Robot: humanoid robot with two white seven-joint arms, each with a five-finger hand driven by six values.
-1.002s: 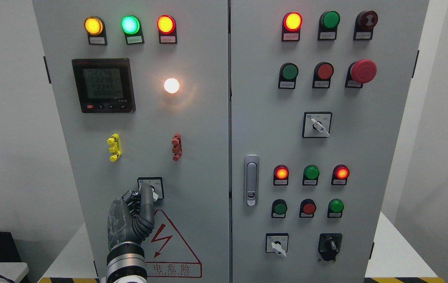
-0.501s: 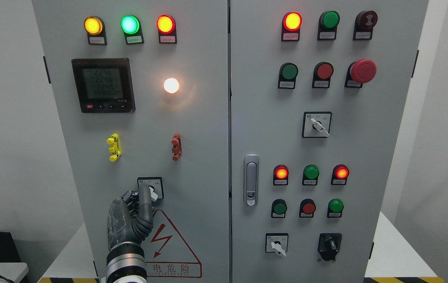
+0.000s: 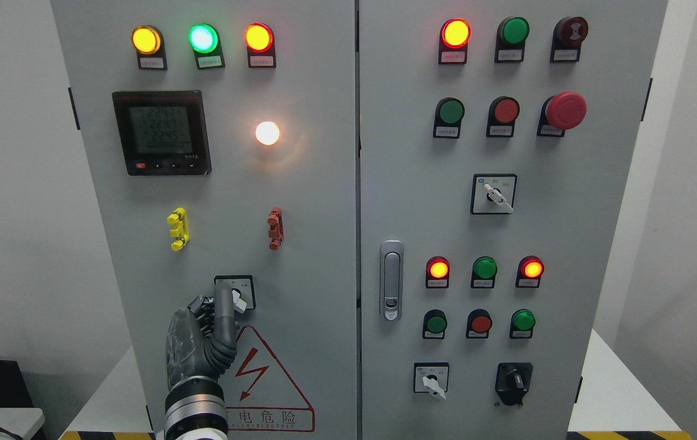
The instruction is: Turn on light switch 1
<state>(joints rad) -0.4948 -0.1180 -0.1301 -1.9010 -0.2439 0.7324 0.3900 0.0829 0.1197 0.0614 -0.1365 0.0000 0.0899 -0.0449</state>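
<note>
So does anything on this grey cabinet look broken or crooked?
Nothing stands out. The lamps, the black meter and the small rotary switch by the robot's left hand sit square, and no damage shows.

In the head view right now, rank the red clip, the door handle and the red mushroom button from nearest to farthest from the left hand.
1. Red clip, above and right of the left hand.
2. Door handle, right door.
3. Red mushroom button, upper right.

Industrial test room: grey electrical control cabinet (image 3: 324,201).
</note>
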